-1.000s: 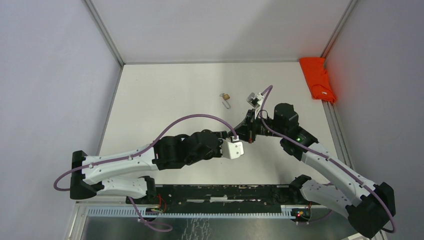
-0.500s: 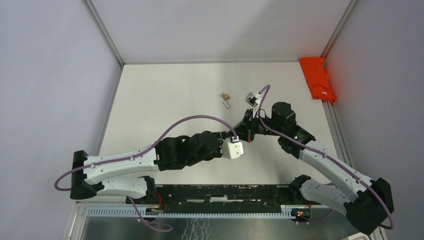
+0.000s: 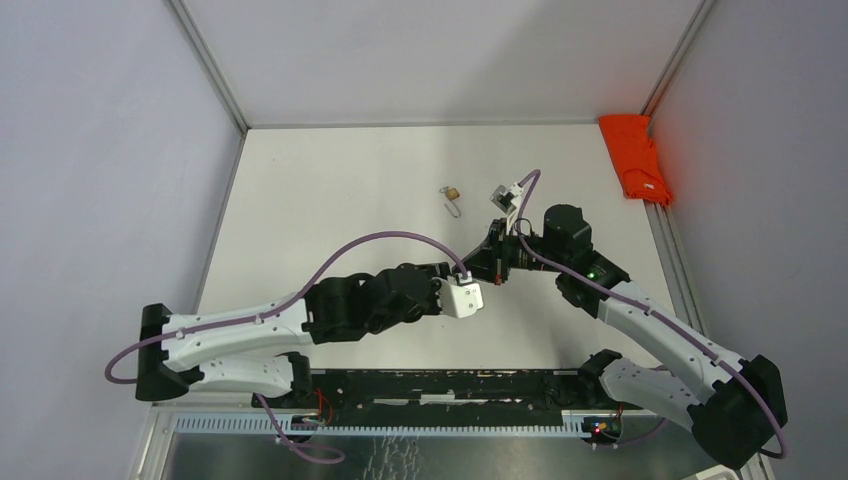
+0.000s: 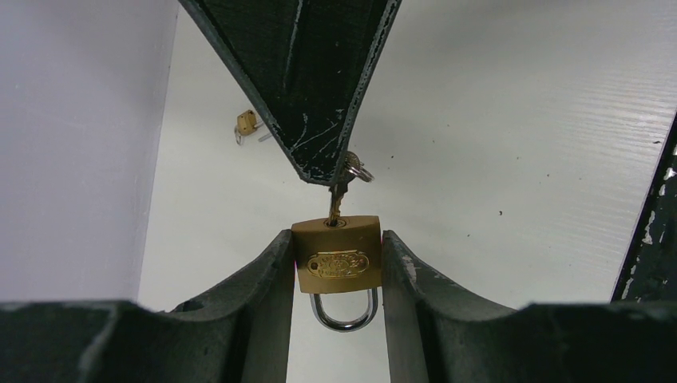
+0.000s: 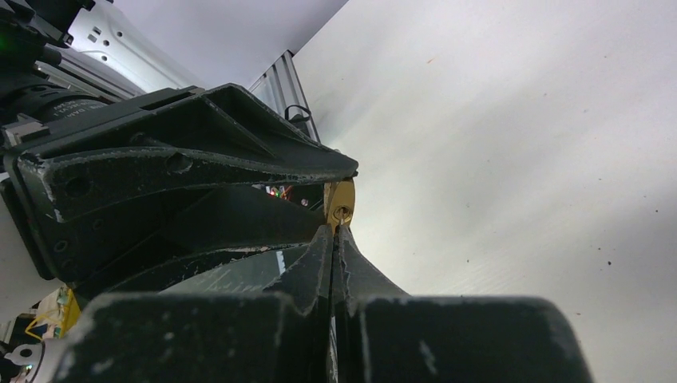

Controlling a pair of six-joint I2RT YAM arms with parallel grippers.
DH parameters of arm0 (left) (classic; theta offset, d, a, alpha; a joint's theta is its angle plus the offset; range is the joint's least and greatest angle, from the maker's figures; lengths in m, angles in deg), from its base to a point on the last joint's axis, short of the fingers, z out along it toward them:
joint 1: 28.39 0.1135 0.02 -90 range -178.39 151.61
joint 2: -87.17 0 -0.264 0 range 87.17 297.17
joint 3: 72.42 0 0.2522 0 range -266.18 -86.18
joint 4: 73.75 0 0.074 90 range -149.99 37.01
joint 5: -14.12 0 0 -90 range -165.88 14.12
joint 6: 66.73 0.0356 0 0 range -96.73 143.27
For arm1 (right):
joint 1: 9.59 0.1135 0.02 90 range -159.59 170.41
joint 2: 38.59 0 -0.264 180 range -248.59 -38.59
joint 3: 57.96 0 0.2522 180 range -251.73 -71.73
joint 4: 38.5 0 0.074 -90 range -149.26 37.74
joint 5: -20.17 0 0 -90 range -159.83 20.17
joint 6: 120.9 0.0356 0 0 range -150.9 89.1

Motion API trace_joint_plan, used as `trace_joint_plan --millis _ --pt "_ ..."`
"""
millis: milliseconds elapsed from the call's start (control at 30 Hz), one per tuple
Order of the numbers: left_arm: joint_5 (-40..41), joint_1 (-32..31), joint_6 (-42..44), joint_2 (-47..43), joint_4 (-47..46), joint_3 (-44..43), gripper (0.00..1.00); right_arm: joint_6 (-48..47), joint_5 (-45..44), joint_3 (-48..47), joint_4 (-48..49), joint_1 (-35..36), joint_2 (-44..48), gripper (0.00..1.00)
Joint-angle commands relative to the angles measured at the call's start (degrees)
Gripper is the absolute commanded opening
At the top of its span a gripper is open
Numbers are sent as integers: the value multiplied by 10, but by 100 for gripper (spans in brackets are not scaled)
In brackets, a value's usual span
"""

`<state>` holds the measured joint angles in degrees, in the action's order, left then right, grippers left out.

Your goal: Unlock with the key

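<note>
In the left wrist view a brass padlock [image 4: 336,259] sits upright between my left gripper's [image 4: 336,238] two dark fingers, its steel shackle [image 4: 343,315] pointing back toward the camera and seated in the body. A key [image 4: 338,201] stands in the keyhole on the padlock's far face. My right gripper [image 4: 323,169] comes in nearly level from the right, shut on that key. In the right wrist view the right gripper [image 5: 333,231] is pressed together just below the padlock's [image 5: 343,198] keyhole. From the top view the two grippers meet at mid-table [image 3: 483,272], and the padlock is hidden between them.
A second small brass padlock [image 3: 453,192] [image 4: 247,122] lies on the white table beyond the grippers. An orange cloth [image 3: 636,158] lies at the far right edge. Metal rails border the table left and right.
The left arm has drifted slightly left and the right wrist has shifted a little. Both grips look unchanged, with the key still in the keyhole.
</note>
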<state>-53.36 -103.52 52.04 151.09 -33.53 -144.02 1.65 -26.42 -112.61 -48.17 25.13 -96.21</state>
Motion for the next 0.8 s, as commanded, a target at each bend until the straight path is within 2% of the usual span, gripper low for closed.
trace_joint_plan --millis 0,767 --pt "7 -4 4 -25 -92 -6 2 17 27 1 17 3 -1 0" --pt "0 -4 -4 -39 -83 2 2 3 17 -35 -14 -1 7 0"
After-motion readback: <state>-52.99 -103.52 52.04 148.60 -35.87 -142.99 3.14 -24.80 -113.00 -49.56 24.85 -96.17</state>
